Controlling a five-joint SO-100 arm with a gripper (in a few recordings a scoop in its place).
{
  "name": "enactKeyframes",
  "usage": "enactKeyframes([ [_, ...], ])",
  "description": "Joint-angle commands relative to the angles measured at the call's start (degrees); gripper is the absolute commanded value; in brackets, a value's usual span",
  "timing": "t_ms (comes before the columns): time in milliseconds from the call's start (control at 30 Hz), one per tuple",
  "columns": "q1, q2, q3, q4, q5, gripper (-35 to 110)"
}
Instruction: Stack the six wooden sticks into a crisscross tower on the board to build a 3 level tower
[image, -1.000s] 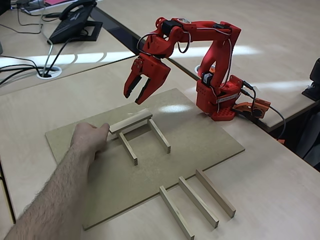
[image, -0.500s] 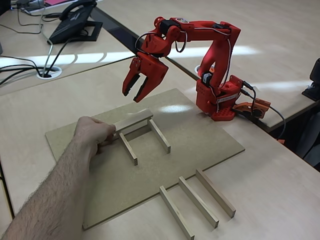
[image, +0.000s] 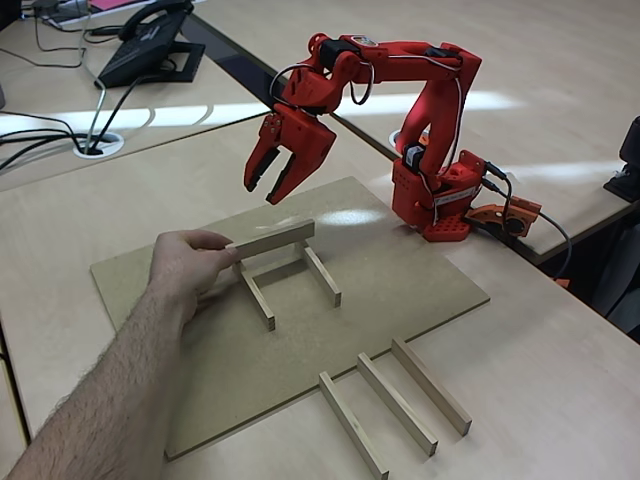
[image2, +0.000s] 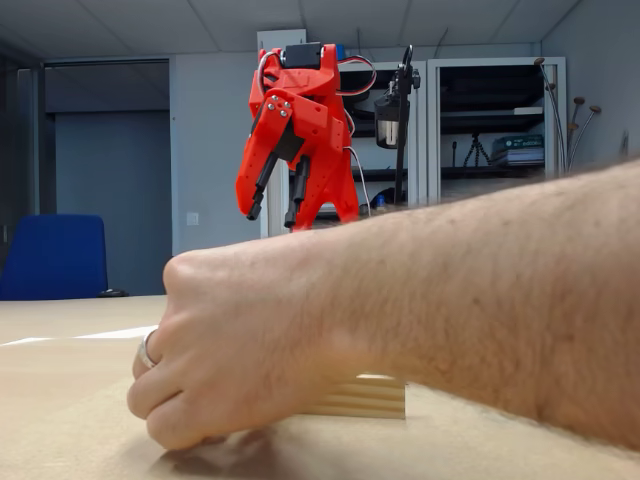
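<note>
The red gripper (image: 262, 188) hangs in the air above the far side of the board (image: 400, 290), its fingers spread apart and holding nothing, touching nothing (it shows the same way from low down (image2: 272, 214), splayed and empty). Below it a person's hand (image: 190, 265) pinches the end of one stick (image: 272, 241) laid crosswise over two parallel sticks (image: 288, 285) on the board. Three more sticks (image: 396, 403) lie side by side near the board's front edge, partly on the pale bench (image: 560, 380). From the low view the hand (image2: 240, 345) hides most of the stack.
</note>
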Motion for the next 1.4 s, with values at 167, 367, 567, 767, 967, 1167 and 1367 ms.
enactKeyframes([
  [167,0.53,0.0,-0.79,-0.62,0.18,15],
  [367,0.88,-1.14,-1.41,-1.32,-0.44,14],
  [567,-0.88,-2.81,-5.71,0.53,-2.02,15],
  [767,-5.54,-4.31,-9.49,2.64,-2.55,14],
  [967,-12.57,-4.75,-10.46,2.37,-2.37,14],
  [1167,-22.41,-7.56,-11.25,1.14,-1.41,13],
  [1367,-33.22,-19.07,-21.62,1.49,0.0,13],
])
